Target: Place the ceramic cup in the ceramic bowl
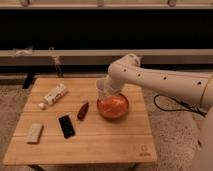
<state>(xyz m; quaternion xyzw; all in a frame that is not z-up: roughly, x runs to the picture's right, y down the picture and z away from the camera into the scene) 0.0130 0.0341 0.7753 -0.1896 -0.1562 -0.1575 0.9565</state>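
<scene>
The ceramic cup (103, 88), small and white, hangs tilted just above the left rim of the ceramic bowl (114, 107). The bowl is round and orange-red and sits on the wooden table (100, 145), right of centre. My gripper (109, 90) reaches in from the right at the end of the white arm (160, 85) and is shut on the cup. The arm's wrist covers part of the cup and the bowl's back rim.
A white carton (54, 94) lies at the back left with a small white ball (42, 105) by it. A dark-red oblong object (83, 110), a black flat slab (66, 126) and a beige block (34, 132) lie left of the bowl. A black cable (170, 105) hangs off the right.
</scene>
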